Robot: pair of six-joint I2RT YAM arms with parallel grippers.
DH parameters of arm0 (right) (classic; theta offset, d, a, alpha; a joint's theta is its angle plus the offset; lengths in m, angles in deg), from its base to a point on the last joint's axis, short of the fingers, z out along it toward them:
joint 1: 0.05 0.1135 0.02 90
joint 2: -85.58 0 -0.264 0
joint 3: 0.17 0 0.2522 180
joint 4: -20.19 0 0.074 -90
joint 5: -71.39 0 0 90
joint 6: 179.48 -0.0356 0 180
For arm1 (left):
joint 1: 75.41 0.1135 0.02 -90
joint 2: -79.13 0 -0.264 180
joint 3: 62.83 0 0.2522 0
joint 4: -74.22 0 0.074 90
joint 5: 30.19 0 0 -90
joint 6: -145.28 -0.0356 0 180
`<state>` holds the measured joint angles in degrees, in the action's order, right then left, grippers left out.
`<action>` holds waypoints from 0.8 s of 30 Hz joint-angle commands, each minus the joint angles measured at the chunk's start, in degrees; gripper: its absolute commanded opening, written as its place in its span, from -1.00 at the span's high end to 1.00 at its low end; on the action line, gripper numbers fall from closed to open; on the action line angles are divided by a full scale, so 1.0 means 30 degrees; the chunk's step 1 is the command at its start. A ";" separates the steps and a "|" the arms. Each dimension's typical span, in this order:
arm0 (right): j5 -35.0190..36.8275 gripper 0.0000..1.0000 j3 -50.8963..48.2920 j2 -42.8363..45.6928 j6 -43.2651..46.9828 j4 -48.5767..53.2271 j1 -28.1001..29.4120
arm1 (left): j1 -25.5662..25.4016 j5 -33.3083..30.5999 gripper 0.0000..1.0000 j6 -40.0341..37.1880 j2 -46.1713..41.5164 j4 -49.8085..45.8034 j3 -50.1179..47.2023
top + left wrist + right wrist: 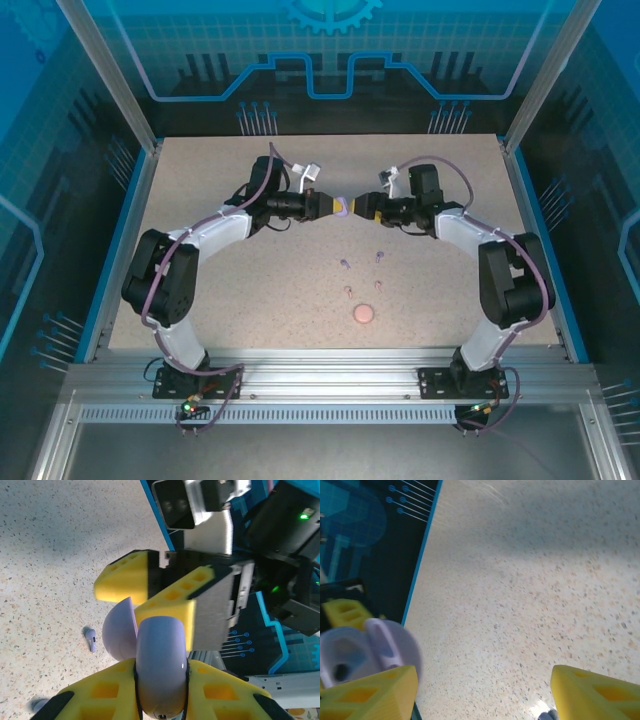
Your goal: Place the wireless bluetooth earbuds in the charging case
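Left arm [165, 285] and right arm [510, 280] arch in from the near corners and block the left and right edges of the table [260, 290]. Left gripper [330, 205] and right gripper [362, 208] meet nose to nose at far centre with the charging case [343, 206] between them, so there is no passage there. Right gripper's fingers stand wide apart, bare table showing between them. Inside the arch, right of centre: purple earbuds [344, 264], pink earbuds [348, 291] and a pink disc [364, 314] lie near each other, with narrow lanes between. Bare room: left-centre inside the arch, and the far strip behind the grippers.
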<state>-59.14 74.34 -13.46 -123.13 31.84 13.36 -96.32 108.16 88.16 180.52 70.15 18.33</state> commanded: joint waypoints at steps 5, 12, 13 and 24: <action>-0.0163 -0.42 -0.0141 -0.0009 -0.0003 -0.0098 0.0034 | -0.0092 0.0668 0.99 -0.0055 -0.0603 0.0555 0.0063; -0.1878 -0.42 -0.1293 0.2005 0.0847 0.0141 -0.1220 | -0.0066 0.0865 1.00 -0.0049 -0.0457 0.0565 0.0064; -0.2244 -0.42 -0.1248 0.2097 0.1059 0.0239 -0.1237 | -0.0091 0.0895 1.00 -0.0061 -0.0469 0.0577 0.0079; -0.2746 -0.29 0.0518 0.1102 0.1357 0.0824 -0.0176 | -0.0150 0.1019 1.00 0.0083 -0.0514 0.0639 0.0104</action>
<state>-65.70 73.38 -8.78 -120.09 33.44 11.57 -96.41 109.21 88.31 180.52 71.09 18.33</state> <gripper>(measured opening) 0.651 0.216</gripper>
